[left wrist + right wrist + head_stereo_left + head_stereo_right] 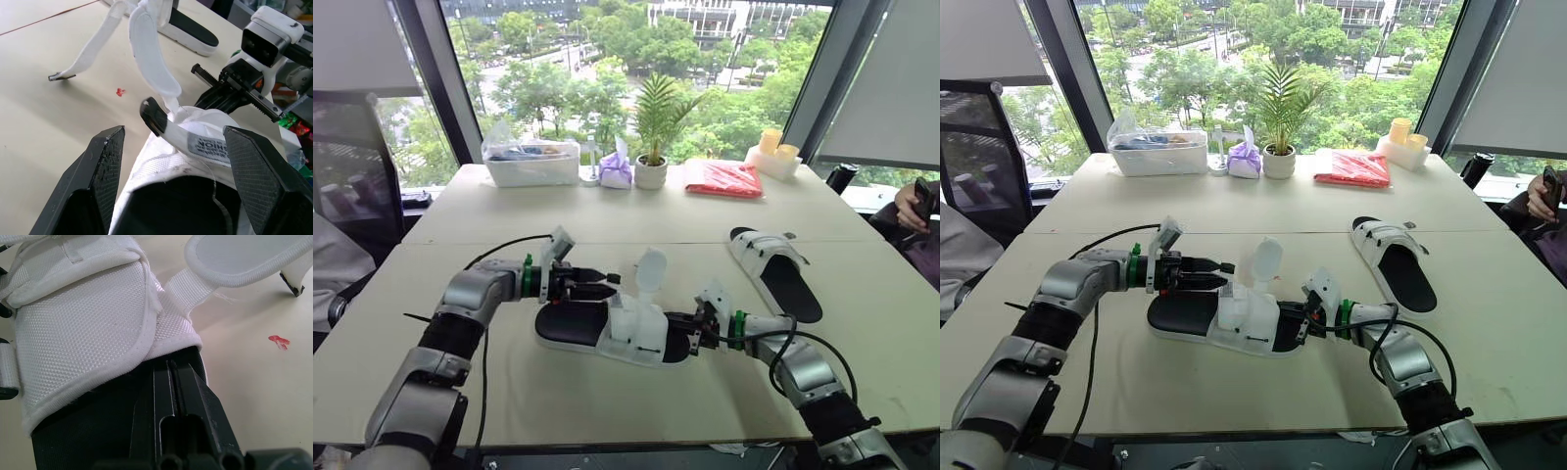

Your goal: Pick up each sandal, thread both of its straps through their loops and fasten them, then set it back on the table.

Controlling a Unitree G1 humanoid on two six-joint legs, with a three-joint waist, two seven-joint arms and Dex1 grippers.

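Left wrist view: left gripper [173, 129] has its fingers wide apart, straddling a black-tipped strap end on the near sandal [578, 326], which lies on the table [558, 397] between both arms, one strap [649, 269] standing up loose. Right gripper [172, 382] fingers are pressed together, tips hidden under the toe-end upper. Second sandal [781, 274] lies well apart on the robot's right.

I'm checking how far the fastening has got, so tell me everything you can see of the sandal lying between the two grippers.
The sandal has a black footbed, a white sole and a white woven-fabric upper. It lies flat on the table, near the front edge. One white strap with a rounded tip stands up, unfastened. The left gripper hovers at the bare black end, jaws open; the right gripper reaches under the upper at the other end.
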